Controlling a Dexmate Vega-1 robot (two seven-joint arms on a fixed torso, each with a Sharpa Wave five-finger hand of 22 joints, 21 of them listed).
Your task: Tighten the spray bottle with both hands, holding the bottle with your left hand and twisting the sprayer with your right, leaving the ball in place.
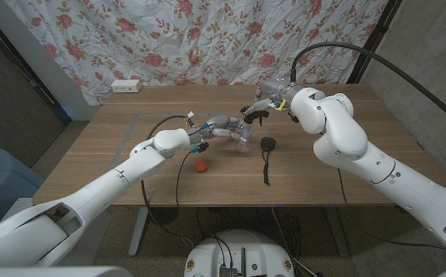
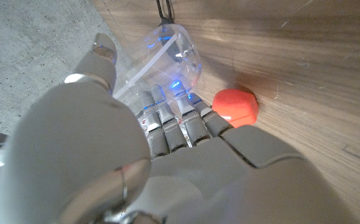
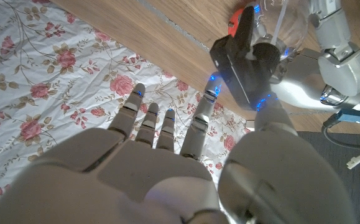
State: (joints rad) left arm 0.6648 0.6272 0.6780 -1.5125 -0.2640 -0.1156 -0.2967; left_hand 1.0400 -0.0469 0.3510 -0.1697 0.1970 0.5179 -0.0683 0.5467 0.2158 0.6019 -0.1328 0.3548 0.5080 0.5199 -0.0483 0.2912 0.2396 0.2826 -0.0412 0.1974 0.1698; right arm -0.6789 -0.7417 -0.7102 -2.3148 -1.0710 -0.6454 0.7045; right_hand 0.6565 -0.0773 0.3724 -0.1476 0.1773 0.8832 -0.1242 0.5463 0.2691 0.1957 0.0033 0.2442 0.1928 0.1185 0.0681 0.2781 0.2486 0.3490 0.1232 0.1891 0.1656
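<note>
The left hand (image 1: 224,125) is wrapping its fingers (image 2: 167,118) around the clear bottle (image 1: 243,132), gripping the body, which is sitting near the middle of the table (image 1: 130,165), a bit toward the far edge. The right hand (image 1: 267,98) is reaching in from above on the black sprayer (image 1: 255,115); in the right wrist view the thumb is pressing on the sprayer (image 3: 239,56) while the other fingers (image 3: 161,127) are staying spread out and straight, so I can't really tell if it's properly gripping it. The red ball (image 1: 200,165) is lying on the table just beside the left hand, on the near side, apart from the bottle. A small black disc with a cord (image 1: 267,145) is lying on the table near the bottle, toward the right edge. A flowered curtain (image 1: 207,38) is hanging behind the far edge, and a white power strip (image 1: 126,86) is sitting at the far left corner.
</note>
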